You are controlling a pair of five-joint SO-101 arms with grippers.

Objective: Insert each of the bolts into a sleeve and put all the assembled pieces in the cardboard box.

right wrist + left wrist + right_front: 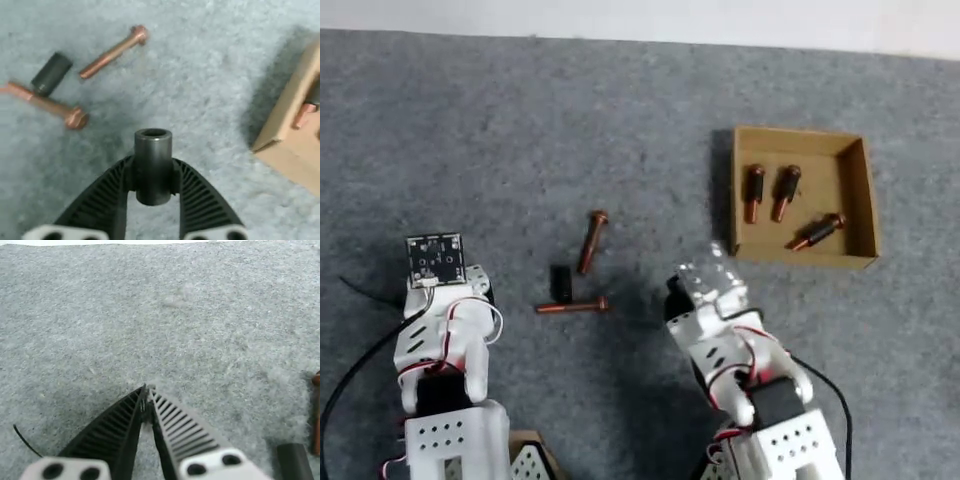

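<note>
Left to right: the left gripper (148, 389) is held low over the grey mat (620, 120), jaws pressed together on nothing. Two bolts (572, 307) and a loose sleeve (561, 282) are laid close together. A second sleeve (153, 150) is pinched by the right gripper (151, 167); its open bore is best aligned squarely with a bolt shank. Three assembled pieces (785, 192) are contained in the cardboard box (800, 259).

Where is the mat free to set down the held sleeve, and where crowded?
Free: the wide mat beyond the two bolts, left of the cardboard box. Crowded: around the bolts and the loose sleeve beside them.
</note>
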